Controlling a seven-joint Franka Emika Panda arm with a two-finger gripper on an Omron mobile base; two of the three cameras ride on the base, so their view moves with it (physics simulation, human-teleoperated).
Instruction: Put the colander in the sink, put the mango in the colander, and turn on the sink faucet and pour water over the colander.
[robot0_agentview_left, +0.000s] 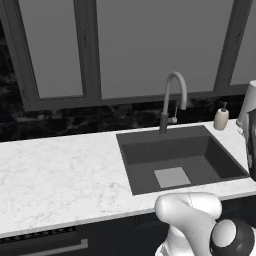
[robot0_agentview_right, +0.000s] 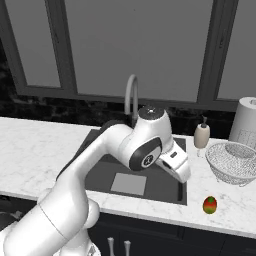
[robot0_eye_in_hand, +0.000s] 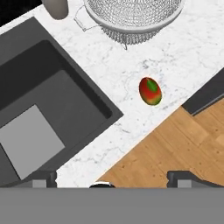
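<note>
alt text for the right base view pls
The white arm reaches over the dark sink; on the marble counter to its right sit a mesh colander and, nearer the front edge, a mango. The faucet runs no water.

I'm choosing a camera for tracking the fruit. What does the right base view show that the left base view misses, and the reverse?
Right base view: the round wire-mesh colander and small red-yellow mango on the white marble counter. Left base view: the gooseneck faucet's small side lever. Both: the dark gray sink, faucet and beige soap dispenser.
</note>
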